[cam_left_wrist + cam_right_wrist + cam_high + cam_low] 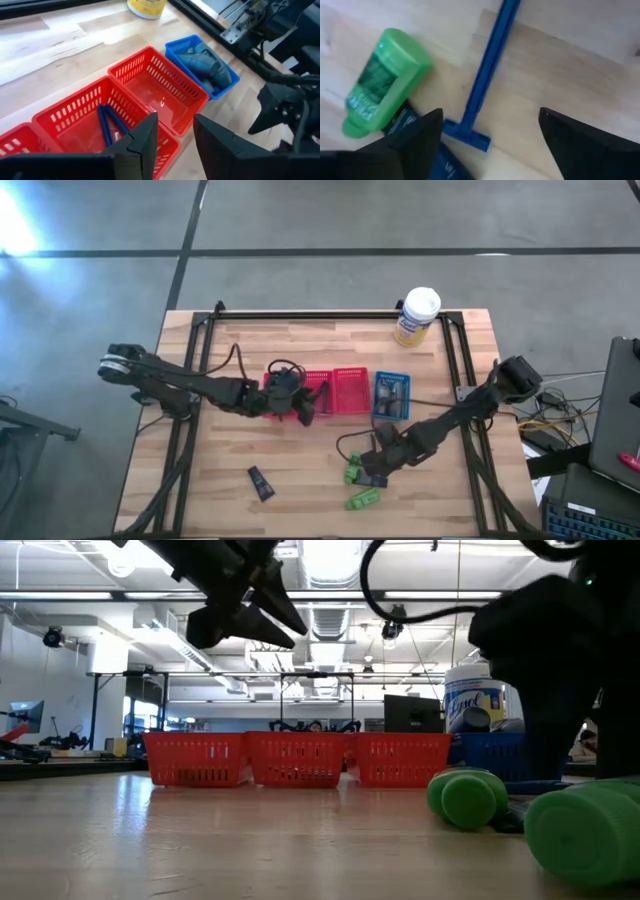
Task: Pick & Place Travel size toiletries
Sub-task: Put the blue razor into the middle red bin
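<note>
Left gripper (305, 406) hangs over the red baskets (336, 390), jaws apart and empty; blue razors (107, 125) lie in the middle basket. At 4 o'clock of it, the right gripper (368, 467) straddles, open, a blue razor (482, 85), with a green tube (380, 82) at its 9 o'clock.

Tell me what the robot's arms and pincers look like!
Both arms are dark, almost black, built from jointed segments. The left arm has a silvery round shoulder joint and a looping black cable. The right arm trails a black cable too. Each pincer has two flat, dark, pointed fingers.
</note>
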You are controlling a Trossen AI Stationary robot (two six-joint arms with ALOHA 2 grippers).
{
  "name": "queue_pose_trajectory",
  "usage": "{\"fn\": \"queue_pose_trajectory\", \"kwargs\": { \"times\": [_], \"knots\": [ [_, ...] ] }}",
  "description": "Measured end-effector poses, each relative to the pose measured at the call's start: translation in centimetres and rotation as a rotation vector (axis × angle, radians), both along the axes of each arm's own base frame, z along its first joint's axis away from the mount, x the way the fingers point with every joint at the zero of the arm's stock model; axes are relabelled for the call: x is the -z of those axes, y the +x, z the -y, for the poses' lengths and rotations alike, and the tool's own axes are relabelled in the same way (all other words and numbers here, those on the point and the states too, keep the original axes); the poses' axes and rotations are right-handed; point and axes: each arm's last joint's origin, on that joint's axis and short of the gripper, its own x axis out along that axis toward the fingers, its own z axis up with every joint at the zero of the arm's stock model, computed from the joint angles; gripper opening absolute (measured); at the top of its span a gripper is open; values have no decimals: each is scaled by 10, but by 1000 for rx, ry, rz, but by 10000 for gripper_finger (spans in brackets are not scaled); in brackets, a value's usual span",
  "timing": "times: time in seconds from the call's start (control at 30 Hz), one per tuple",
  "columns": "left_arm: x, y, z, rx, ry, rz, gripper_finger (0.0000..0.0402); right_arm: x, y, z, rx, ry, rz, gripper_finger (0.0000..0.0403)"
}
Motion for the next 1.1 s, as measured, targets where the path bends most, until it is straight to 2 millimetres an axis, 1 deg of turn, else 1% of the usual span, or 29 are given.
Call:
{"fn": "queue_pose_trajectory", "kwargs": {
  "times": [0.17, 0.3, 0.53, 0.87, 1.0, 1.1],
  "knots": [
    [0, 0, 1, 8, 6, -1, 129, 6, 2, -1, 39, -2, -26, 263],
    [1, -1, 1, 17, 22, -21, 129, 5, 3, -1, 54, -10, -32, 219],
    [0, -2, 1, 30, 45, -34, 129, 7, 4, -2, 97, -16, -17, 157],
    [0, -2, 1, 38, 57, -40, 129, 16, 1, -7, 33, -20, -74, 55],
    [0, -3, 2, 46, 63, -42, 129, 10, 0, -9, -12, -15, -67, 29],
    [0, -3, 6, 134, 84, -65, 129, -2, 1, -12, -82, -3, -22, 29]
  ]
}}
